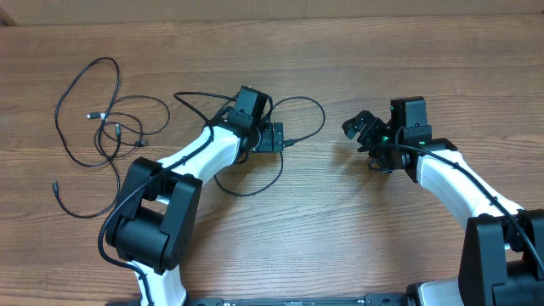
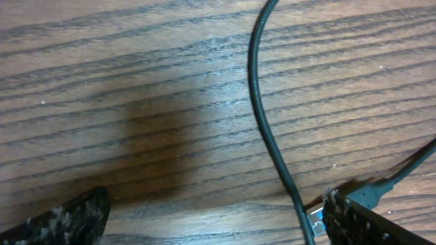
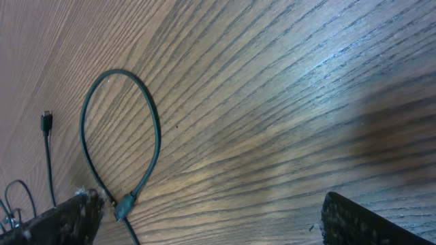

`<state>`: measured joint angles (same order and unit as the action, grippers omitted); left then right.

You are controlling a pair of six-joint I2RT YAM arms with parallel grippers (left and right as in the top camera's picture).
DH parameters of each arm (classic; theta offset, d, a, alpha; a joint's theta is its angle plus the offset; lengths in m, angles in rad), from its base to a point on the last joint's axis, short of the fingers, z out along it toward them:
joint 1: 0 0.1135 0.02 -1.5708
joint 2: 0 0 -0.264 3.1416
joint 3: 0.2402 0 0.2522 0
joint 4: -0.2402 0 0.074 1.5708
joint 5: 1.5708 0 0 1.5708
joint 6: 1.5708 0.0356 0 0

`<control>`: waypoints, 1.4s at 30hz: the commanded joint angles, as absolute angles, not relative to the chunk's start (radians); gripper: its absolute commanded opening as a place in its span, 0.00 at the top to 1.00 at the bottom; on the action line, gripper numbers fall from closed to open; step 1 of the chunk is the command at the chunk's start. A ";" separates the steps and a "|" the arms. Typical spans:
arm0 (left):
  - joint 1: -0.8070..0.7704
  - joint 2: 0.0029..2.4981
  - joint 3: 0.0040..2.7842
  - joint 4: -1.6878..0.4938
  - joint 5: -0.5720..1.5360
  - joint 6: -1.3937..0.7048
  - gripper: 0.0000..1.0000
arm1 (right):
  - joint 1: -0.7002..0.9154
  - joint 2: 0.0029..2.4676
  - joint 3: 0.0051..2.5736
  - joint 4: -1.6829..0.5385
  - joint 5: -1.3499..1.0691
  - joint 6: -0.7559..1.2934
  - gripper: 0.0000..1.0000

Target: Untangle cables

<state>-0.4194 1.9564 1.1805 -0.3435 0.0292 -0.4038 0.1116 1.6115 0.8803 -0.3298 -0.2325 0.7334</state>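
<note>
1. The cables (image 1: 110, 127) are showing black, one plug (image 2: 315, 219) glinting silver.
2. The table (image 1: 340, 229) is showing brown, streaked with darker wood grain.
3. The left arm (image 1: 200, 155) and right arm (image 1: 450, 180) are showing white shells with black joints.

A robotics laboratory or test bench is suggested: two white-and-black robot arms, the left arm (image 1: 191, 157) and the right arm (image 1: 455, 178), are mounted at one edge of a wood-grain table (image 1: 340, 238), and thin black cables (image 1: 110, 127) are spread on it

Cables (image 1: 102, 127) on table (image 1: 340, 238), left of right hand (image 1: 365, 140)
</note>
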 commanded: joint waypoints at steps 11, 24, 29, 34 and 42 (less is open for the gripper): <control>-0.479 1.975 1.195 -0.514 -0.114 -0.489 0.10 | 0.110 1.618 0.876 -0.323 -0.237 0.736 0.00; -0.321 1.880 1.193 -0.598 -0.229 -0.498 0.00 | 0.110 1.618 0.876 -0.323 -0.237 0.736 0.00; -0.301 1.943 1.190 -0.602 -0.228 -0.498 0.00 | 0.110 1.618 0.876 -0.323 -0.237 0.736 0.00; -0.301 2.064 1.190 -0.600 -0.206 -0.522 0.00 | 0.110 1.618 0.876 -0.323 -0.237 0.736 0.00; -0.300 2.100 1.190 -0.594 -0.206 -0.520 0.00 | 0.110 1.618 0.876 -0.323 -0.237 0.736 0.00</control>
